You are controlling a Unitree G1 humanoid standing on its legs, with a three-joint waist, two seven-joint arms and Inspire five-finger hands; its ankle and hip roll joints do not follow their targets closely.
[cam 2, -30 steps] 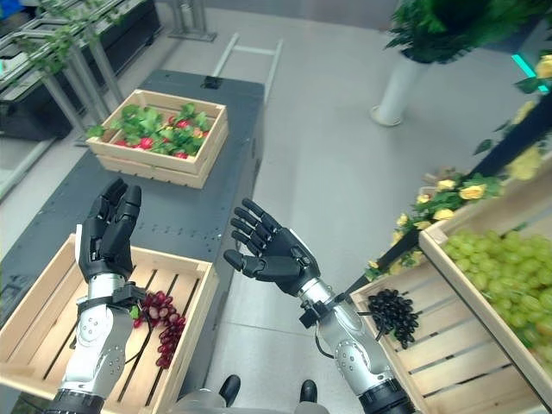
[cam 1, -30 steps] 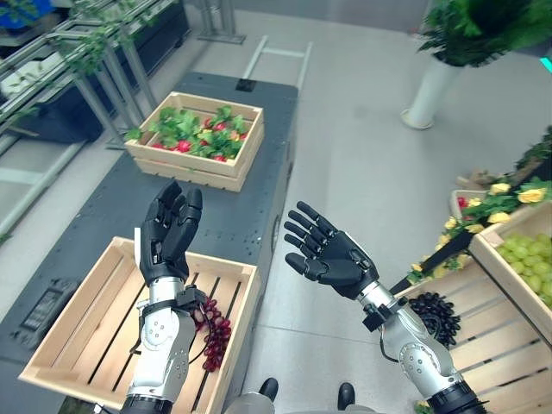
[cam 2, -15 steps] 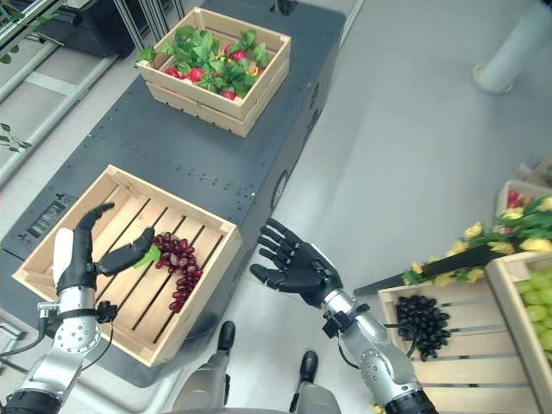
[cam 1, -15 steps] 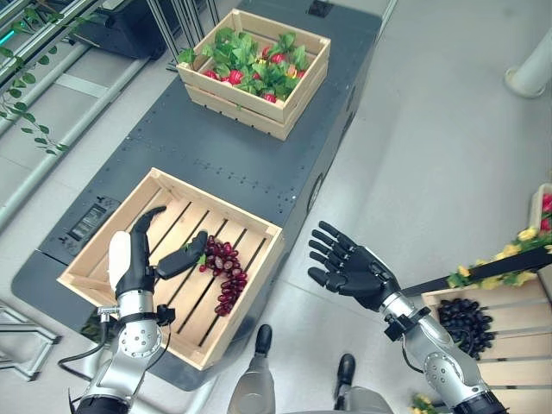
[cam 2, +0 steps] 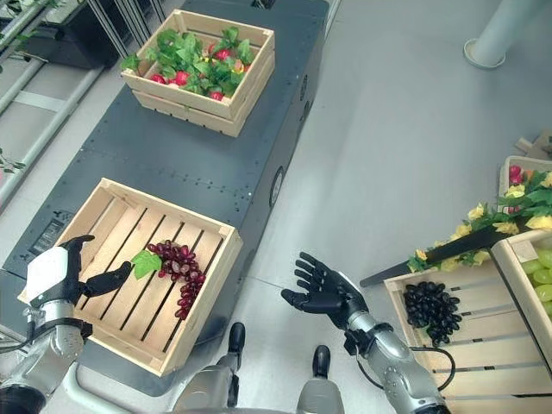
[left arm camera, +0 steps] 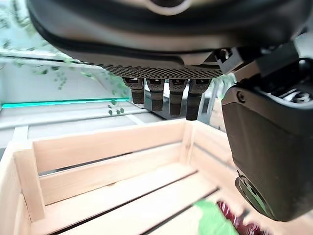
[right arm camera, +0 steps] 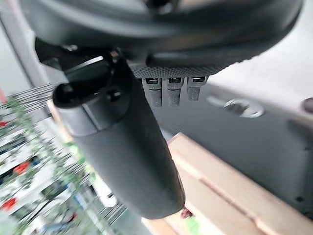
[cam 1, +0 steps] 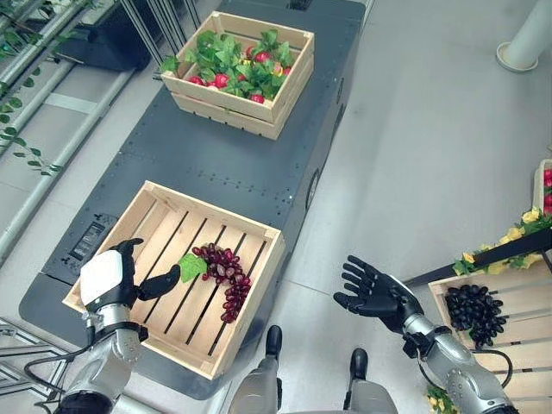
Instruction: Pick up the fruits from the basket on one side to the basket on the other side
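— Since the half-second before, what had changed?
— Mostly the left hand [cam 1: 112, 278]. It had dropped lower over the near crate [cam 1: 90, 304], its white-covered back turned up, and sat above the crate's near left part. The whole view had shifted too, so the camera had moved with it.

— Was the left hand gripping anything?
— No. Its thumb reached out toward the bunch of red grapes [cam 1: 226, 274] and the tip lay just beside the green leaf [cam 1: 191, 266] on the bunch. The fingers hung relaxed over the slats, holding nothing.

— And where were the grapes?
— Lying on the slats inside the near crate, toward its right wall, on the dark platform [cam 1: 216, 172].

— The right hand?
— The right hand [cam 2: 326, 290] hovered out over the grey floor [cam 1: 431, 155], well apart from the platform, palm up with fingers spread and empty.

— Anything else around?
— A far crate [cam 1: 226, 115] of leafy red fruit stood farther along the platform. To the robot's right, a crate with dark grapes [cam 2: 431, 304] sat near some green grapes [cam 2: 542, 264] and yellow flowers [cam 2: 477, 212].
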